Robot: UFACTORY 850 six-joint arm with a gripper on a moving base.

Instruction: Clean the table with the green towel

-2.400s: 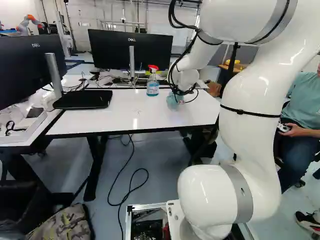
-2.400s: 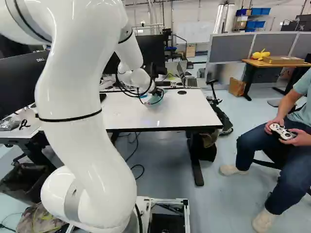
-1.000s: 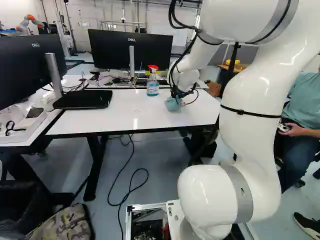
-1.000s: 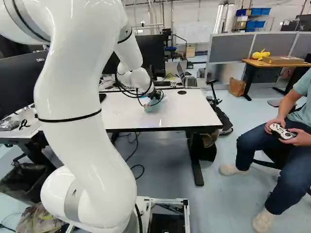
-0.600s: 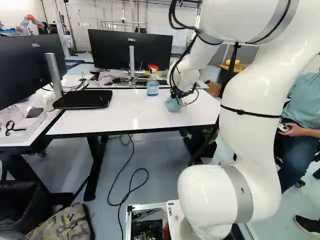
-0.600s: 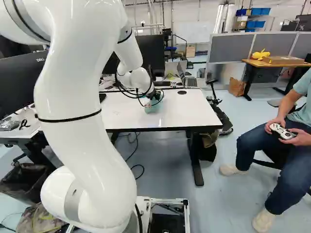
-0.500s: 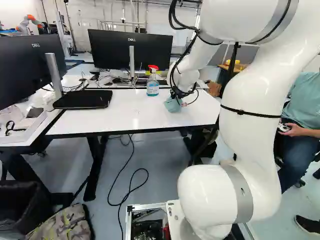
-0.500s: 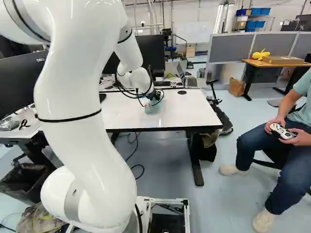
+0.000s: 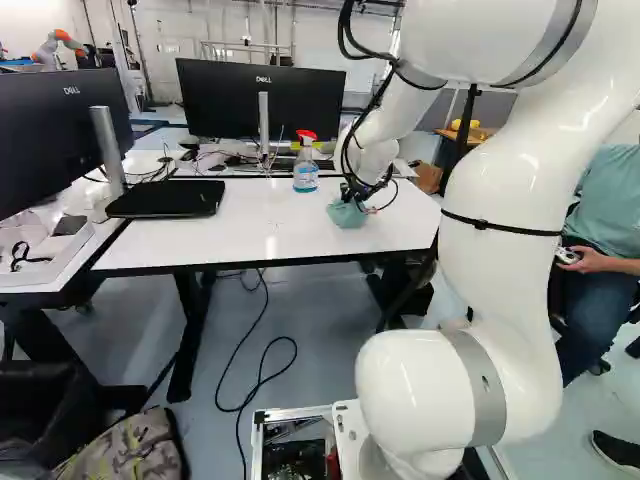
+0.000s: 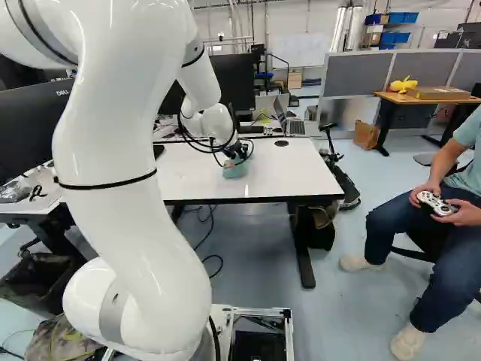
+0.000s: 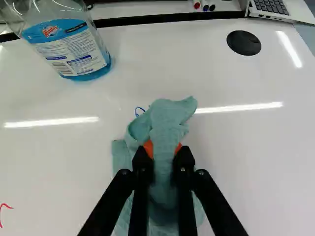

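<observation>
Our gripper is clamped on the green towel, a bunch of it pinched between the two orange pads, with folds rising ahead of the fingertips and more cloth spreading beneath and to both sides. We have the towel over the right half of the white table, between its near and far edges, and its lower folds look to be down on the surface. Just ahead of the cloth we see a small blue scribble; a red mark lies farther toward the table's left end. The spray bottle, blue liquid inside and a red trigger on top, stands upright near the far edge, farther left than the towel. A round black disc sits near the far right corner. Near the far left corner we find a flat black monitor base. Past the far edge are a few markers, an open laptop and a black monitor
</observation>
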